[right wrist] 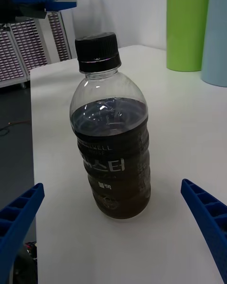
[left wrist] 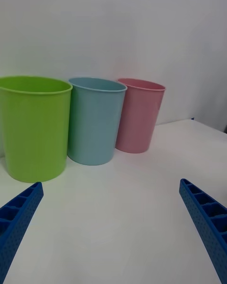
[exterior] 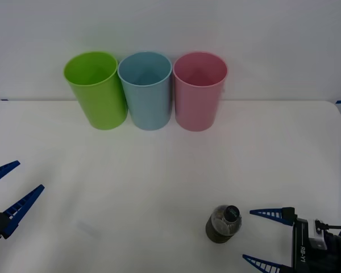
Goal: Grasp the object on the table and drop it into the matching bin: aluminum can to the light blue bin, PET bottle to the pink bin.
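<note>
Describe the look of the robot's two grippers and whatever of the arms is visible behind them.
Left gripper: two slim, tapering blue plastic fingers with ribbed, lattice-like sides, on a dark mount. Right gripper: the same blue ribbed fingers on a black boxy wrist body with white "RB-Y1" lettering, a small white block and thin black cables.

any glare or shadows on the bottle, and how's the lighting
Right wrist view: pale highlights on the PET bottle shoulder, label readable. Front view: even, soft light; only a faint shadow hugging the bottle base on the table. Left wrist view: the pink bin evenly lit, no glare.
</note>
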{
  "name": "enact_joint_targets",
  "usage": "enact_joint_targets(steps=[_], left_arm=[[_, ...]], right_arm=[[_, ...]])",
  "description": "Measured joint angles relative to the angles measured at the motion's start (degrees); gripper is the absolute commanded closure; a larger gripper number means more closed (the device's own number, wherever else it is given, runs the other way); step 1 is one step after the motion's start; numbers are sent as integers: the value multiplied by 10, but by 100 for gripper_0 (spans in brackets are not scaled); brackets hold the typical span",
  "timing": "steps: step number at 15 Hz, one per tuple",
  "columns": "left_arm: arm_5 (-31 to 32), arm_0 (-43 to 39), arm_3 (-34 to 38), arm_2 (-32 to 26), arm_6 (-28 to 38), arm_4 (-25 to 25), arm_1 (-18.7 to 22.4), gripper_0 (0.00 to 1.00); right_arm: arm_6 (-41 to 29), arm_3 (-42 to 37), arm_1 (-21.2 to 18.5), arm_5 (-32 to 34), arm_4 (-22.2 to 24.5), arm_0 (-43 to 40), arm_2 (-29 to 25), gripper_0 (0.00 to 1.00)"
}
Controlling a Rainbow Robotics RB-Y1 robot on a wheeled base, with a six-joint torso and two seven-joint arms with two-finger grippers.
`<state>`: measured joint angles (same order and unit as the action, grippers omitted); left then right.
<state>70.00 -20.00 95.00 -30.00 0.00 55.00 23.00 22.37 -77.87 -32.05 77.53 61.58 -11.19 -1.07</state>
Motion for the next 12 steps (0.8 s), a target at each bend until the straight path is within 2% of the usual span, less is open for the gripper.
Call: enact_joint_targets(steps=[12], left_arm=[[0,0,0,0,0,0,0,0]], right_arm=[[24,0,37,-69,-3,17,64,0]])
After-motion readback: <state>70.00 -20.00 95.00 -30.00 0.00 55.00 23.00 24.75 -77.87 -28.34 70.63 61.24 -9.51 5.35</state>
